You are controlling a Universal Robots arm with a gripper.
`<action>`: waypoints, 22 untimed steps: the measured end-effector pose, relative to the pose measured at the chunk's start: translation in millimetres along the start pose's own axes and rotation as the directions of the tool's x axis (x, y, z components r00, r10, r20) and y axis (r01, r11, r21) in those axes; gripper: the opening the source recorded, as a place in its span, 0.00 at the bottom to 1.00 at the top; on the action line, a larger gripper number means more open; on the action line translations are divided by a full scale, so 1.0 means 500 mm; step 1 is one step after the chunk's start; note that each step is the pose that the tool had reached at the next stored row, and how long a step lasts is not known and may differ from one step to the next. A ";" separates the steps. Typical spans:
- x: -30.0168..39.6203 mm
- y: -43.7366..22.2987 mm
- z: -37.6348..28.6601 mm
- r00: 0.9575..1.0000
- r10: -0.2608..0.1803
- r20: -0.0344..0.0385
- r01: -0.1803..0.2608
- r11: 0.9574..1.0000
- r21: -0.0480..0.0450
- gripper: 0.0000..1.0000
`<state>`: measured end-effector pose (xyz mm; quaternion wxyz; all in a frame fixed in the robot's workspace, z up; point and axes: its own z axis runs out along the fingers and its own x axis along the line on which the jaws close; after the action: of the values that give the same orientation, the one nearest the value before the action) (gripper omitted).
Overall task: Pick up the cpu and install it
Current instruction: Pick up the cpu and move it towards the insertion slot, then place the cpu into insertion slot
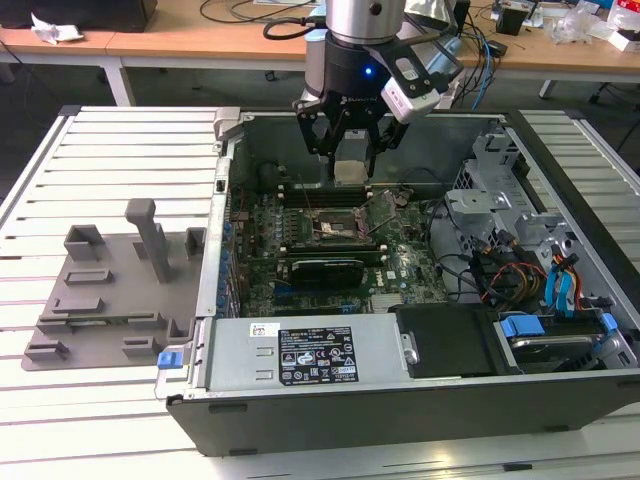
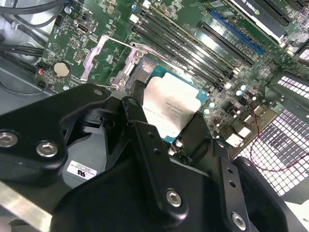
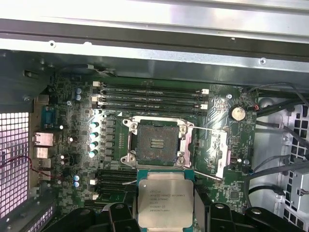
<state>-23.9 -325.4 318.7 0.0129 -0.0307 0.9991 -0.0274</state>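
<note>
My gripper (image 1: 351, 165) hangs over the open computer case, shut on the cpu (image 1: 352, 160), a flat silver square held between its black fingers (image 1: 318, 135). In both wrist views the cpu (image 3: 164, 198) (image 2: 171, 106) floats above the motherboard, beside the socket (image 3: 155, 142) and apart from it. The socket (image 2: 140, 72) lies bare, its dark contact field showing. Its metal load plate (image 3: 215, 150) is folded open to one side. In the exterior view the socket (image 1: 330, 225) sits below and slightly in front of the gripper.
A grey fixture tray (image 1: 110, 290) lies on the slatted table at the exterior view's left. Inside the case (image 1: 225, 250) are memory slots (image 3: 149, 96), a graphics card (image 1: 325, 268), a drive cage (image 1: 490, 200), cables (image 1: 520, 275) and the power supply (image 1: 300, 355).
</note>
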 end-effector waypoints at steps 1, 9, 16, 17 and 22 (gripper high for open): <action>0.000 0.000 0.000 1.000 0.000 0.000 0.000 1.000 0.000 0.55; 0.000 0.000 0.000 0.999 0.052 -0.003 -0.052 0.999 0.002 0.55; 0.000 0.000 0.001 0.978 0.208 -0.010 -0.208 0.978 0.013 0.55; 0.000 0.000 0.001 0.976 0.216 -0.011 -0.216 0.976 0.014 0.55; 0.000 0.000 0.001 0.964 0.267 -0.013 -0.267 0.964 0.016 0.55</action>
<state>-23.9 -325.4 318.0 0.0090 0.1044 0.9940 -0.0328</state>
